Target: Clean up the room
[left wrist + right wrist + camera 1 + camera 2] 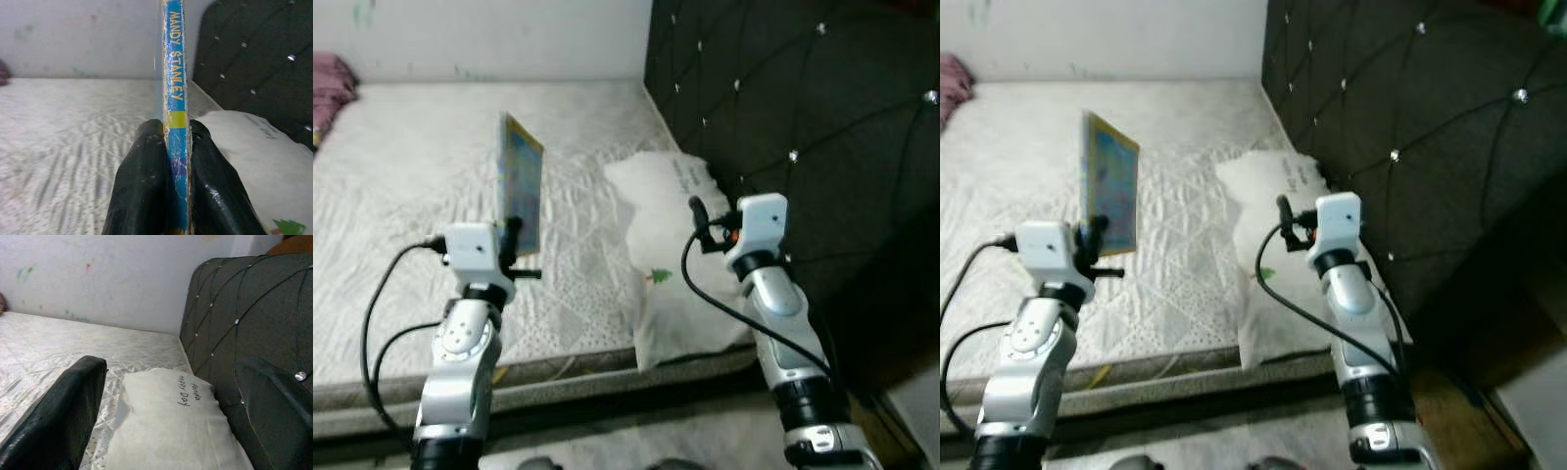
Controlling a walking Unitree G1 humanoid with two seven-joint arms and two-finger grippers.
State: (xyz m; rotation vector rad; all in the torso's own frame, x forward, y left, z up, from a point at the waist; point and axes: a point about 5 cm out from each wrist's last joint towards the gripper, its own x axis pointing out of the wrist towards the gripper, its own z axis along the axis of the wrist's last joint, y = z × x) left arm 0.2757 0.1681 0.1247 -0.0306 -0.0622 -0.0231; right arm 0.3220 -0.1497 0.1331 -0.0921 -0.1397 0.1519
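A thin blue book (pixel 521 182) stands upright above the white bed (pixel 401 196), pinched tight at its bottom edge by the left gripper (pixel 177 161). The right gripper (pixel 166 406) is spread wide, holding nothing, above a white pillow (pixel 671 245) that lies beside the dark padded headboard (pixel 803 117).

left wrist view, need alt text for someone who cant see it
Two black fingers of the left gripper clamp a thin blue book upright by its worn spine, lettered MANDY STANLEY. Behind lie a white quilted mattress, a white pillow and a dark tufted headboard.
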